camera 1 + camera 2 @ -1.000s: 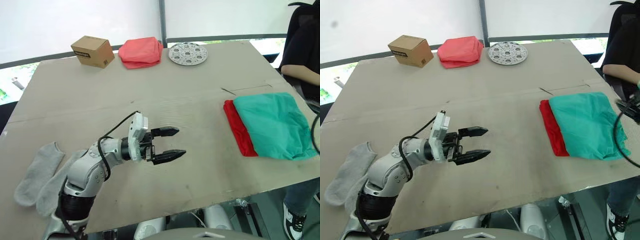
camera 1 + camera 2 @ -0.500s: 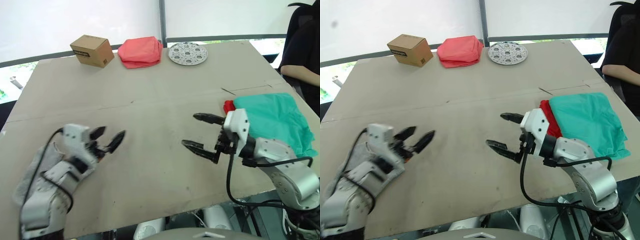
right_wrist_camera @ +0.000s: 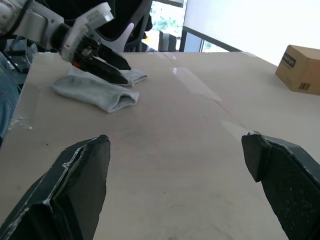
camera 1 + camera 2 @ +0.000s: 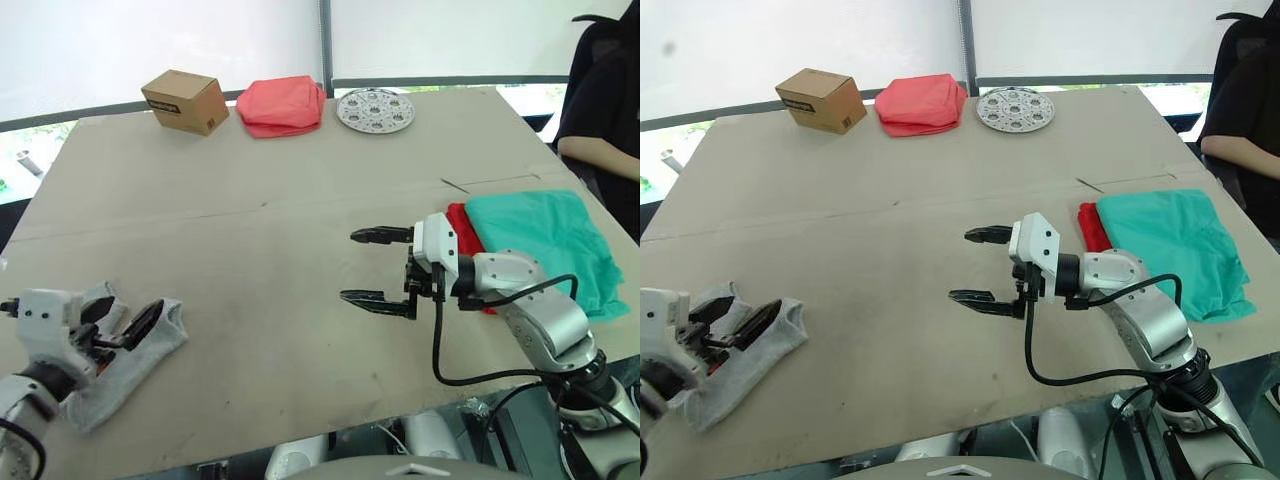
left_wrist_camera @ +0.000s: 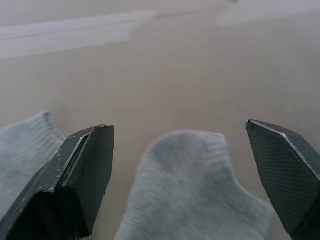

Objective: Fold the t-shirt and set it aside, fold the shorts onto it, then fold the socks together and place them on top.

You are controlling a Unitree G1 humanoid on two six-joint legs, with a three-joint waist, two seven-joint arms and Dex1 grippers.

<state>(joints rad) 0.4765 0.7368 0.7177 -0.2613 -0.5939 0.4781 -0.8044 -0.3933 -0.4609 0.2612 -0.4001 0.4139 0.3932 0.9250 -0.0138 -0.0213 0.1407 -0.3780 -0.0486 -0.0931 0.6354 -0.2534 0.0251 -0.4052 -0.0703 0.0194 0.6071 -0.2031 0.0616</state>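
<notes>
The pair of short light grey knit ankle socks (image 4: 120,352) lies at the near left corner of the bench (image 4: 300,160), one sock partly over the other, soft and ribbed at the cuffs. Within the last second the left claw (image 4: 122,325) has been swung from mid-bench back over these socks, where it is now held wide open, its black fingers straddling one rounded cuff. The right claw (image 4: 378,268) has been brought in over the bare middle of the bench, also spread wide and holding nothing. It is judged that the sock step is being started, with no sock yet gripped.

Well apart at the right edge, the teal-green fabric shorts (image 4: 545,250) are stacked, folded, on the bright red cotton t-shirt (image 4: 462,228), of which a strip shows; those two steps look done.

Along the far edge are seen a small brown cardboard box (image 4: 185,101), a folded salmon-pink cloth (image 4: 282,104) and a round perforated metal disc (image 4: 375,108)
</notes>
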